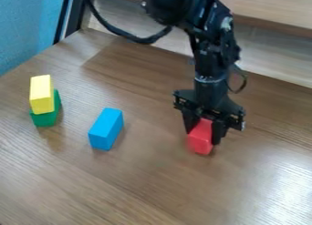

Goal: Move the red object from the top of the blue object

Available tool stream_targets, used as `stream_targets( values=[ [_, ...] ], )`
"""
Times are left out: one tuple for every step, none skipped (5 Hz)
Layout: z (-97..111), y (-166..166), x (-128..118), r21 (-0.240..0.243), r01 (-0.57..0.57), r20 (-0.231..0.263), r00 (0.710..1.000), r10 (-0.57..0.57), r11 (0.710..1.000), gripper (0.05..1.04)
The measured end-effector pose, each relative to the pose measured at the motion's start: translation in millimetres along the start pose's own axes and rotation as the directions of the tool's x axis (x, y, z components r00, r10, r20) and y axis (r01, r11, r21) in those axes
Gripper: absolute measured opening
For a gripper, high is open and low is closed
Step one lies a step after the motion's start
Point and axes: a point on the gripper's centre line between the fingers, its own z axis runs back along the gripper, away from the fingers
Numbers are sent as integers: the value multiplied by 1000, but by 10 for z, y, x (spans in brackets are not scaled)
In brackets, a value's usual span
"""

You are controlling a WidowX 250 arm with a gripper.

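I'm gripping the red block (pixel 201 136) between my fingers (pixel 204 127), low over the worktop (pixel 152 183), well apart from the blue block (pixel 106 129). Can't tell if its base is touching down. Step in hand, my read: setting it down. I'm keeping the wrist vertical, lowering gently until the worktop is taking the weight, then opening evenly and lifting straight so nothing drags. Block is looking plain red, box-shaped, flat-faced, straight-edged, its lower end showing below me.
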Motion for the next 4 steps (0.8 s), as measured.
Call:
stream_targets(
  values=[
    [-29,-12,-44,1,-2,-9,1000,2,1000,651],
    [-24,-12,-67,4,0,-23,1000,0,1000,942],
    [-59,13,-113,13,-1,-35,999,1,1000,1004],
    [-75,21,-151,15,-1,-46,999,2,1000,1000]
  ],
)
